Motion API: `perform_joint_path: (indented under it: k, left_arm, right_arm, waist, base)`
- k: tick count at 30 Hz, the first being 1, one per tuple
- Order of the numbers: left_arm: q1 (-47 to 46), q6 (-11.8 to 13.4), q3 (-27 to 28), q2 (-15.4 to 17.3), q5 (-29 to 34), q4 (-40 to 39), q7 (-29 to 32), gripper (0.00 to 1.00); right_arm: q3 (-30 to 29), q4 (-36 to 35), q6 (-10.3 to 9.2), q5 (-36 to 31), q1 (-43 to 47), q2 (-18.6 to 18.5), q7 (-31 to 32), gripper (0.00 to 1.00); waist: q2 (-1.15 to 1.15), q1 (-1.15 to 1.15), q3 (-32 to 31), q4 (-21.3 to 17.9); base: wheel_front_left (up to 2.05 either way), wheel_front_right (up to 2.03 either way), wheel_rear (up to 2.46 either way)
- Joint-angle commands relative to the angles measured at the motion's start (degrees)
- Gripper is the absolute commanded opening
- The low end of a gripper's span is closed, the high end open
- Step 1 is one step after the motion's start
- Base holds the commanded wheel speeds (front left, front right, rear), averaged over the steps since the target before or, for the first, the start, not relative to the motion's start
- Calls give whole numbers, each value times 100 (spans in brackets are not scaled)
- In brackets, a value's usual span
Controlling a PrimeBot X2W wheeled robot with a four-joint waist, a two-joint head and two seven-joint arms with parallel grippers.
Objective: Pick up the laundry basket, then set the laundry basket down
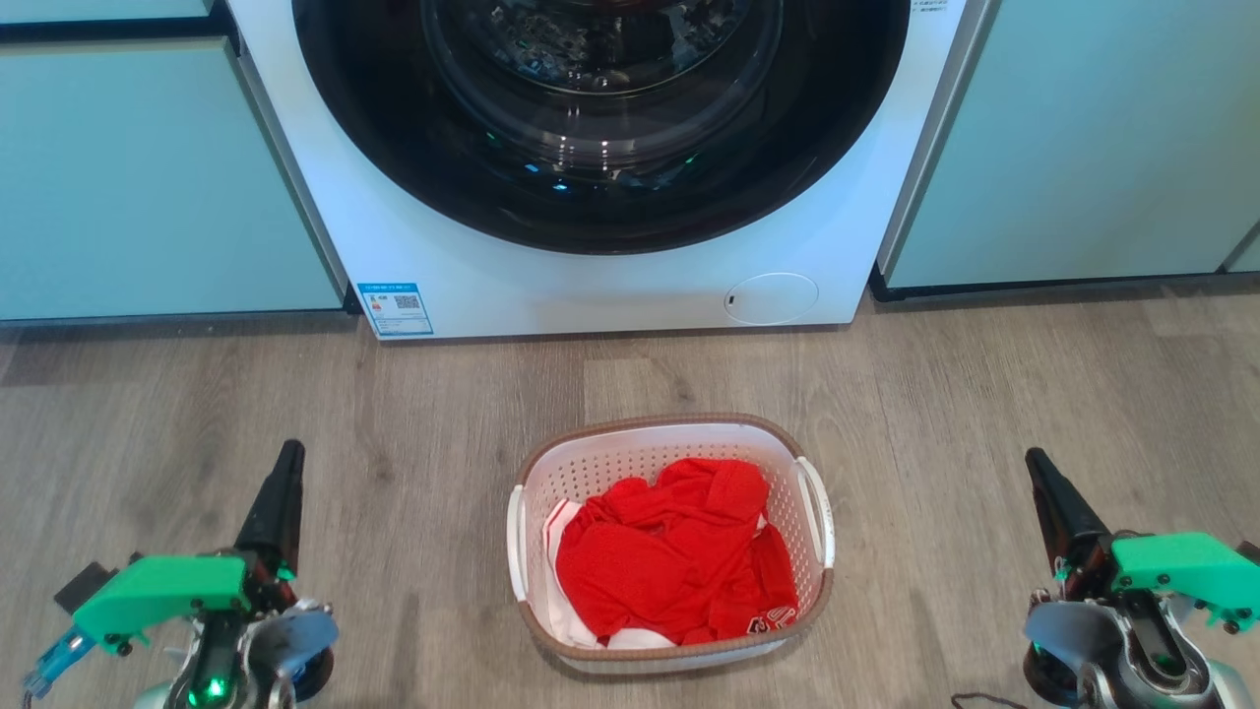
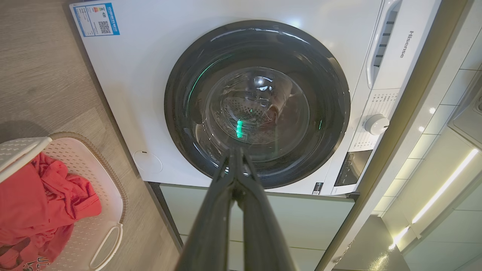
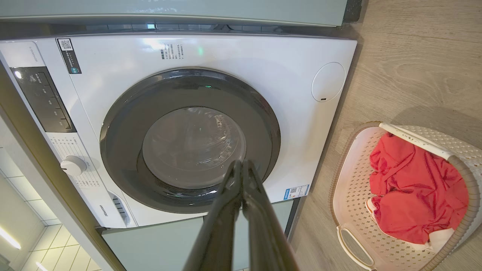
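Laundry basket (image 1: 610, 468), bottom hidden under red garment (image 1: 679, 551), left hand (image 1: 288, 458) clenched, right hand (image 1: 1036, 461) clenched

Floor (image 1: 295, 394) lay open left and right of basket (image 1: 610, 471). Washer (image 1: 591, 286) stood just behind, strip of floor between. Clothes (image 1: 669, 561) filled basket inside; side handles (image 1: 819, 512) stood clear.

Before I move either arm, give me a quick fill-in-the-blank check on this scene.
The laundry basket stands on the floor, ____ the left gripper and the right gripper.
The garment inside it is ____.
Both grippers are shut and hold ____.
The washing machine has its door ____.
Missing words: between; red; nothing; shut.
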Motion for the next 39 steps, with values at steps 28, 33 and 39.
perform_joint_path:
  k: [28,33,39]
  left_arm:
    - [-314,-37,284,21,94,-167,62,0]
    - [-314,-37,289,17,99,-167,67,0]
    - [-315,-37,296,12,104,-167,72,0]
  right_arm:
    - [89,-178,24,-36,-271,-68,62,0]
    - [86,-178,24,-38,-271,-66,65,0]
    - [83,-178,24,-41,-272,-63,68,0]
  waist:
    - [0,0,0,0]
    - [0,0,0,0]
    - [0,0,0,0]
  base:
    - [0,0,0]
    - [0,0,0]
    - [0,0,0]
